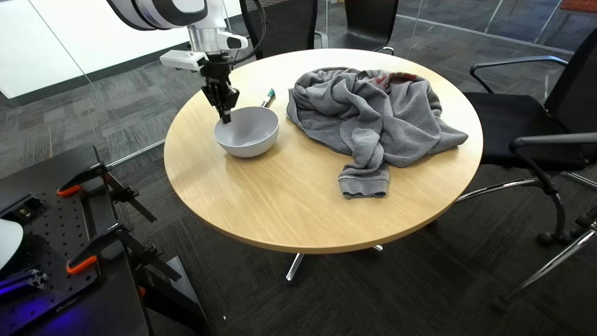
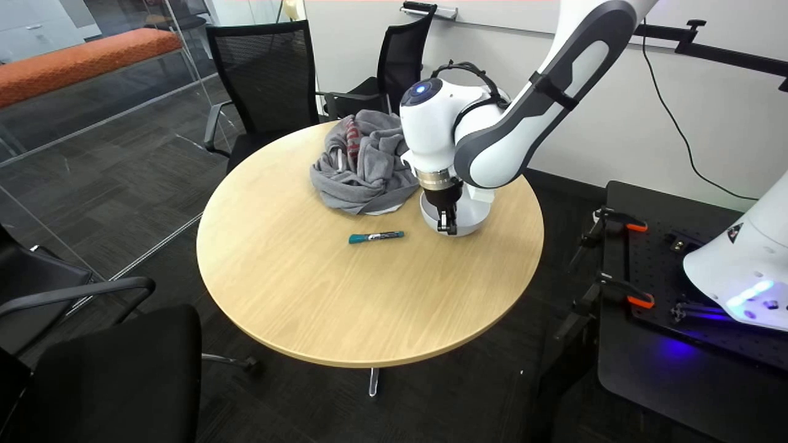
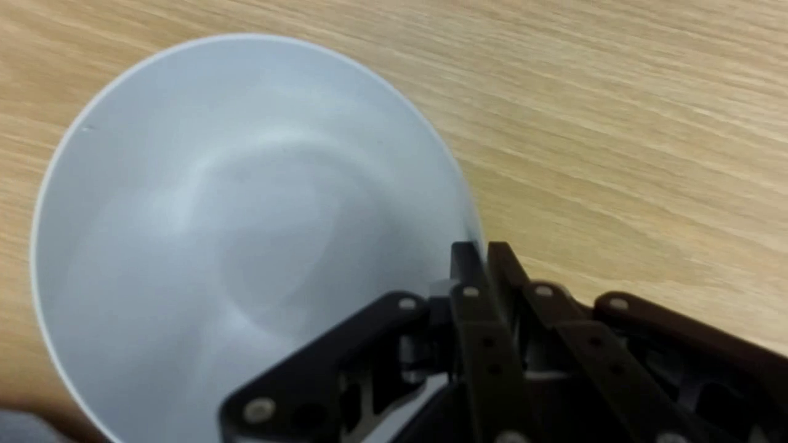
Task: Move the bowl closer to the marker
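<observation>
Clenching, with narrow black fingers (image 3: 466,261), the rim of a smooth, round, light-grey bowl (image 3: 265,227), just off the capless end of a slim, teal-capped marker (image 2: 376,237) lying on the round, pale wooden table (image 2: 363,295). Likely to let go of the bowl next, right where it is.

**Pale grey bowl (image 1: 247,133) near a teal-capped marker (image 2: 376,237)**

The round, smooth bowl is open side up, with a small fleck on its inner wall. The marker lies on its side on the table (image 2: 308,289), cap pointing away from the bowl, dark print along its body. A gap parts them.
</observation>
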